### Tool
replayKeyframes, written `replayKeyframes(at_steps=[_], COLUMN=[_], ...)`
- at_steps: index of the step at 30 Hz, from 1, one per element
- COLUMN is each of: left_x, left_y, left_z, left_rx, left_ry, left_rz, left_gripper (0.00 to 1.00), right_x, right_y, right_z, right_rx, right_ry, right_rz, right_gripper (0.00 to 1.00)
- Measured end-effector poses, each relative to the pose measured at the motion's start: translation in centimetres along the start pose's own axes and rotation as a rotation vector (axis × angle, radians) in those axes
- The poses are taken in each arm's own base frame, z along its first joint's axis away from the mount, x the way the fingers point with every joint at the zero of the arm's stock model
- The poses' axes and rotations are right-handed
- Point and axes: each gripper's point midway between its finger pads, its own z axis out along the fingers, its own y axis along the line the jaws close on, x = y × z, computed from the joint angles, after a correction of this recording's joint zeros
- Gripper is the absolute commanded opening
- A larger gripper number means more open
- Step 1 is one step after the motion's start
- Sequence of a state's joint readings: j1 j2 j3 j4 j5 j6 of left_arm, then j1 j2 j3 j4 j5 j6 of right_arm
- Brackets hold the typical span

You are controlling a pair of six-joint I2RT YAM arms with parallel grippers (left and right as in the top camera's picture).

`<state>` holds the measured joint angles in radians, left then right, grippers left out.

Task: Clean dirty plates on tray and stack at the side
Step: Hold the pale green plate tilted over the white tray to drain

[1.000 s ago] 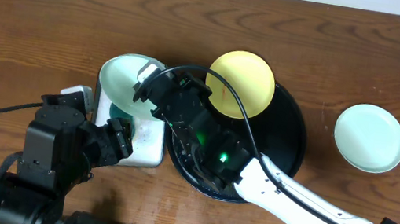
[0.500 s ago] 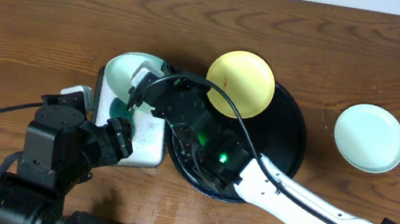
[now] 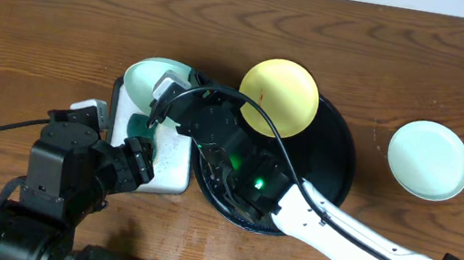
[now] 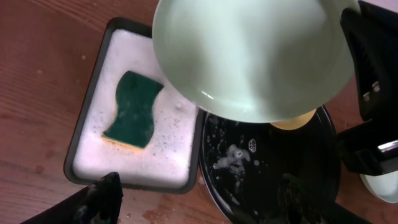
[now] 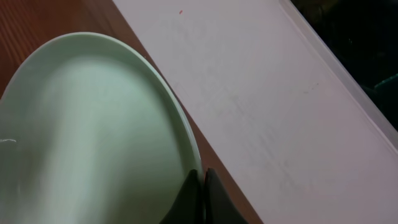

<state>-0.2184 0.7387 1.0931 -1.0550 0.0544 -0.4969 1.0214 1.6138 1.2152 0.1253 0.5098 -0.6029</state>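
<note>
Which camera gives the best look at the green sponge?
The left wrist view: the sponge lies whole and unobstructed on the foam in the white tray. Overhead shows only a green patch of it. The right wrist view does not show it.

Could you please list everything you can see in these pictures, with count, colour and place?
Held mint plate: one, pale mint green, above the white tray.
Other mint plate: one, pale mint green, on the bare table right of the black tray.
Yellow plate: one, pale yellow, at the far edge of the black tray.
Black tray: one, glossy black, mid-table, flecked with foam.
White tray: one, white with black rim, foamy, left of the black tray.
Sponge: one, green, in the white tray.
Table: one, brown wood.
Left gripper: one, black, open, empty.
Right gripper: one, black, shut on the held mint plate's rim.
</note>
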Motion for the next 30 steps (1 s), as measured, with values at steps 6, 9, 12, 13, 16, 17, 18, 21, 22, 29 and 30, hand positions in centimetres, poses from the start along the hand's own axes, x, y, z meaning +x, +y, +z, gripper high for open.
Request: replayKeyframes(at_steps=[6,9,12,13,16,17,18,21,22,29,30], left_x=[0.0,0.0,0.0,0.0,0.0,0.0,0.0,0.0,0.0,0.0,0.0], left_y=[0.0,0.0,0.0,0.0,0.0,0.0,0.0,0.0,0.0,0.0,0.0], left_z=[0.0,0.0,0.0,0.0,0.0,0.0,0.0,0.0,0.0,0.0,0.0], left_rx=[0.000,0.000,0.000,0.000,0.000,0.000,0.000,0.000,0.000,0.000,0.000], left_ry=[0.000,0.000,0.000,0.000,0.000,0.000,0.000,0.000,0.000,0.000,0.000], left_rz=[0.000,0.000,0.000,0.000,0.000,0.000,0.000,0.000,0.000,0.000,0.000], left_gripper=[0.81,0.80,0.81,0.80,0.80,0.80,0.81,0.81,0.80,0.80,0.80], right_x=[0.2,0.2,-0.1,-0.1,-0.2,-0.1,0.0,0.2,0.3,0.8,0.9], right_y=[-0.1,-0.9,-1.5,-1.7,-2.1,-2.0,-1.9,-2.1,-2.0,-1.6,-1.4], right_z=[0.0,-0.1,-0.3,-0.3,-0.5,-0.5,-0.5,-0.6,-0.6,-0.8,-0.8], right_rx=[0.003,0.047,0.078,0.091,0.114,0.110,0.106,0.121,0.113,0.106,0.097], right_ry=[0.010,0.019,0.014,0.014,0.014,0.019,0.026,0.037,0.041,0.068,0.071], right_rz=[0.014,0.034,0.064,0.067,0.097,0.093,0.083,0.098,0.095,0.087,0.075], right_gripper=[0.01,0.01,0.01,0.01,0.01,0.01,0.01,0.01,0.01,0.01,0.01])
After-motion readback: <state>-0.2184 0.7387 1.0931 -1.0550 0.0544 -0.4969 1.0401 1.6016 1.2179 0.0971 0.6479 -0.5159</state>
